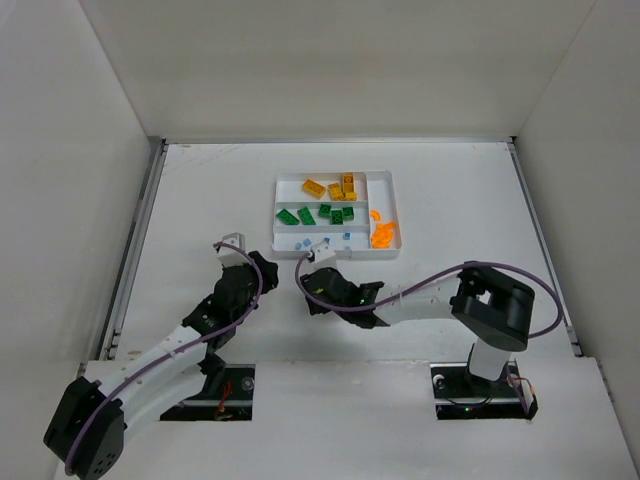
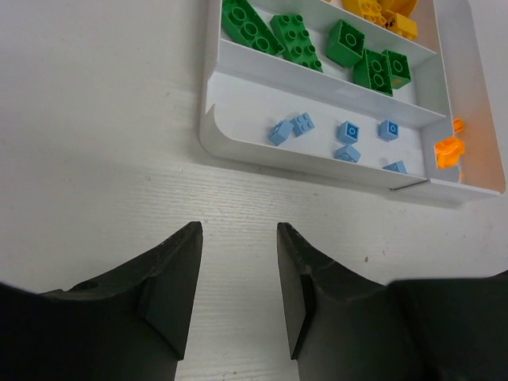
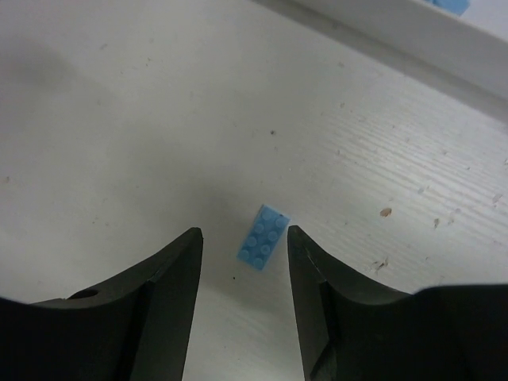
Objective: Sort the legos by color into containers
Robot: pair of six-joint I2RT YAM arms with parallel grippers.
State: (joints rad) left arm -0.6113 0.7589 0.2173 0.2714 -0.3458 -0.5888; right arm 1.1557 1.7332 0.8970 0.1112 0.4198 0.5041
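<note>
The right pincer (image 3: 244, 232), wide over the blue brick (image 3: 263, 237) on the counter (image 3: 119, 119), should centre on it, drop straight, then close gently.

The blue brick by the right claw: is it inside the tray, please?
Out: the blue brick lies on the table, short of the tray.

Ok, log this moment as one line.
right gripper open | blue brick on table between its jaws | left gripper open, empty, short of tray
</note>
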